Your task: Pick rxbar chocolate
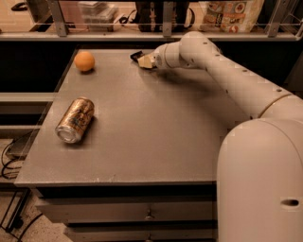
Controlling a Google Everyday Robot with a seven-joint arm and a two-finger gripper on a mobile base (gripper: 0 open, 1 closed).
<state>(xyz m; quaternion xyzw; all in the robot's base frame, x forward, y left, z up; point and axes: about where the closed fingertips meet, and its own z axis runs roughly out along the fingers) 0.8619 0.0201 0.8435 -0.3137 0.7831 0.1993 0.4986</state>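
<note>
The rxbar chocolate (137, 55) shows as a small black glossy sliver at the far edge of the grey table (156, 127), mostly hidden by the gripper. My gripper (144, 60) reaches across the table from the right and sits right at the bar, touching or nearly touching it. Whether it holds the bar cannot be told.
A gold drink can (75, 120) lies on its side at the left of the table. A round orange fruit (84, 61) sits at the far left corner. A rail and shelf with bags (232, 14) run behind the table. My white arm (246, 90) crosses the right side.
</note>
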